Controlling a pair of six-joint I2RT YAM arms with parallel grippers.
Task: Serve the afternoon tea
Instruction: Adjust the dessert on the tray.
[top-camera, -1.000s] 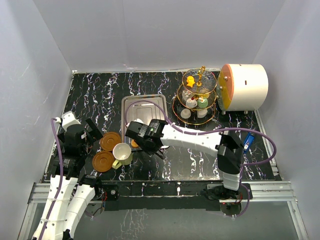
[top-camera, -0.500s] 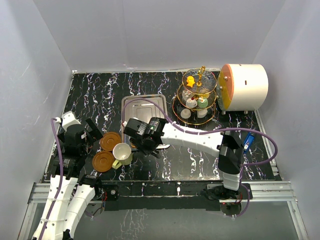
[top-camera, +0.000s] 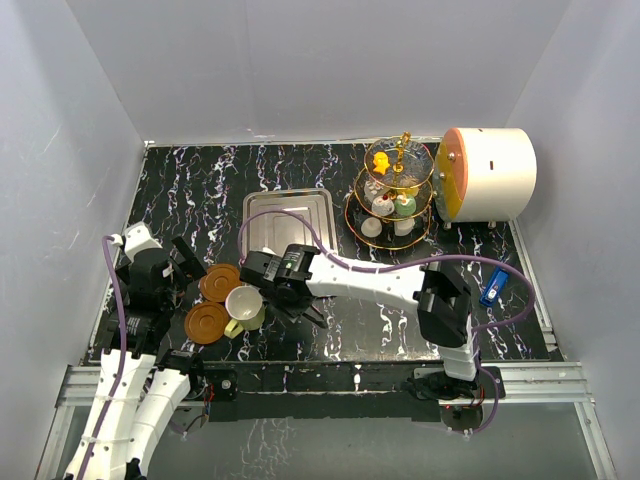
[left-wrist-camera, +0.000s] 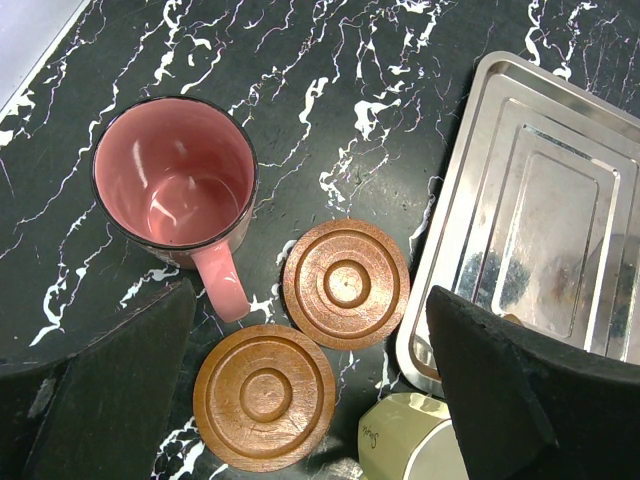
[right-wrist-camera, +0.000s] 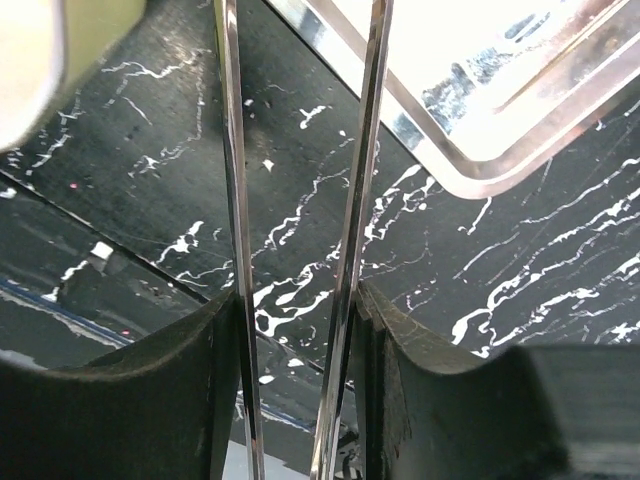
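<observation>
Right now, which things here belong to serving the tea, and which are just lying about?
For the job: three-tier stand, small cakes, maroon cup, cream cup, two brown saucers, tongs, steel tray.
Lying about: white cylinder.

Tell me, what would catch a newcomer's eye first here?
Probably the gold-framed three-tier stand of little cakes at the far right of the black marbled table, beside a big white cylinder with an orange end. Near the left front, two brown saucers and a cream cup cluster, with the right gripper beside them holding thin steel tongs.
</observation>
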